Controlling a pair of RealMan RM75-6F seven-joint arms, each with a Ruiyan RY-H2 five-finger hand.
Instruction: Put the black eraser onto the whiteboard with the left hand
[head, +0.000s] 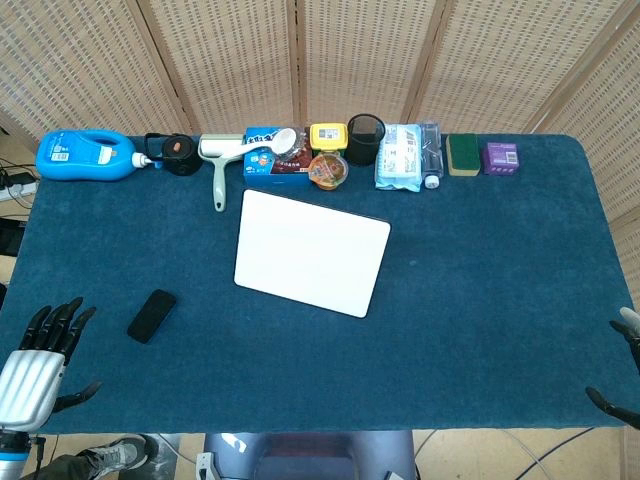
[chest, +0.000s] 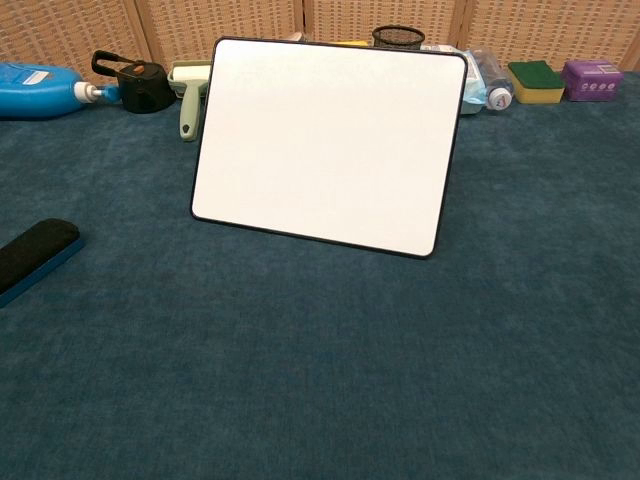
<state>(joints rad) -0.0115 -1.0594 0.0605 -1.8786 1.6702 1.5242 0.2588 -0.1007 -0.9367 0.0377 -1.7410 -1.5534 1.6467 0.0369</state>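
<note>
The black eraser (head: 152, 315) lies flat on the blue cloth at the near left; the chest view shows the eraser (chest: 36, 255) at its left edge, with a blue underside. The whiteboard (head: 312, 251) stands tilted and bare in the middle of the table, and the whiteboard (chest: 328, 142) fills the chest view's centre. My left hand (head: 45, 352) hovers at the near-left corner, left of and nearer than the eraser, fingers spread and holding nothing. Only the dark fingertips of my right hand (head: 622, 370) show at the near-right edge. Neither hand appears in the chest view.
Along the far edge stand a blue bottle (head: 87, 155), a black cap (head: 179, 154), a lint roller (head: 219, 168), snack packs (head: 277, 152), a mesh cup (head: 366, 138), wipes (head: 404, 157), a sponge (head: 462, 154) and a purple box (head: 501, 158). A folding screen stands behind.
</note>
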